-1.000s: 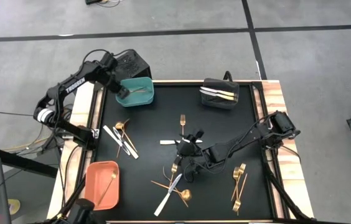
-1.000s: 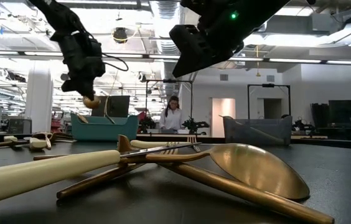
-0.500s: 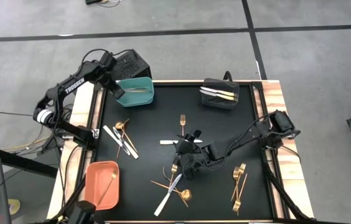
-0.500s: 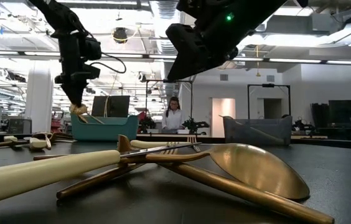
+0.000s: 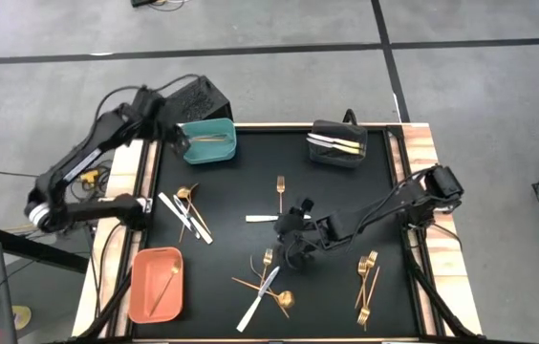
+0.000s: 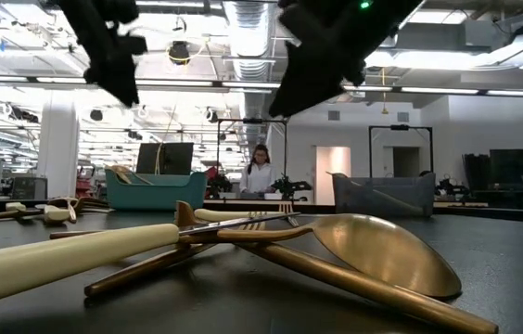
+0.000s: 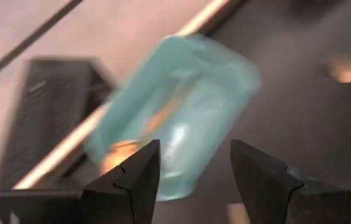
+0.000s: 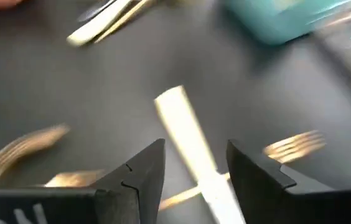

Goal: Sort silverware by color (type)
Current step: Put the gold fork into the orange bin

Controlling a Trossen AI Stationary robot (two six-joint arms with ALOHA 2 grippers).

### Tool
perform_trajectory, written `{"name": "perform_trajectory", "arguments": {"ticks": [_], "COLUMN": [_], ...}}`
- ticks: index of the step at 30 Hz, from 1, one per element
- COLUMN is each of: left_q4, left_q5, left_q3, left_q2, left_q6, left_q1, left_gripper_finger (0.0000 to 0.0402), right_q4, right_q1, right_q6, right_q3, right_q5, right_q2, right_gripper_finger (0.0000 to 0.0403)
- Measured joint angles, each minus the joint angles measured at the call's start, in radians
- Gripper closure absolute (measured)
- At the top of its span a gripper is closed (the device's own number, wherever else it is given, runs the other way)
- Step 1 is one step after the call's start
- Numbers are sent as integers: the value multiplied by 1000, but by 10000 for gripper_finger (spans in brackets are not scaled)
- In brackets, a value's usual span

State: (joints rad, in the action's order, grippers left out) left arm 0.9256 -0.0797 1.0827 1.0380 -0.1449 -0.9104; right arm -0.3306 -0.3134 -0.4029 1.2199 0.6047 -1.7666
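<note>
The matte black tabletop (image 5: 231,186) carries slim, glossy silverware (image 5: 268,284) scattered mid-mat, long axes pointing every way. A teal bin (image 5: 205,141) holds one gold piece lying crosswise. The right hand (image 5: 293,222) hovers fingers apart above a cream-handled utensil (image 8: 188,146); the left hand (image 7: 191,177), spread and empty, sits beside the teal bin.

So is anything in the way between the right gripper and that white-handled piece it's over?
Nothing visible is. The right gripper hangs open above the white-handled piece, which is crossed with a gold fork; other gold forks lie off to the side.
</note>
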Motion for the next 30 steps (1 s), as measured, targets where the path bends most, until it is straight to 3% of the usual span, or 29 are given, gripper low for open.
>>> {"name": "perform_trajectory", "arguments": {"ticks": [2,4,10,14,18,24,30], "left_q4": [-45,-102,-370,-569,-774,-979,-1125], "left_q5": [-70,-97,-32,62,111,264,330], "left_q3": [-58,-138,-428,-567,-641,-649,-649], "left_q2": [-69,-142,-341,-396,-364,-192,-18], "left_q6": [48,120,389,510,548,510,538], "left_q1": [74,167,469,643,792,999,1092], "left_gripper_finger": [223,223,223,223,223,223,223], "right_q4": [15,16,-38,-145,-229,-301,-527], "right_q1": [11,19,29,10,-23,-63,-115], "right_q6": [12,25,8,-23,-35,-36,-101], "right_q3": [0,0,-1,0,0,0,0], "right_q5": [-143,-207,-219,-218,-282,-457,-528], "right_q2": [-5,-21,-72,-44,8,23,28], "right_gripper_finger": [210,215,230,241,254,269,271]}}
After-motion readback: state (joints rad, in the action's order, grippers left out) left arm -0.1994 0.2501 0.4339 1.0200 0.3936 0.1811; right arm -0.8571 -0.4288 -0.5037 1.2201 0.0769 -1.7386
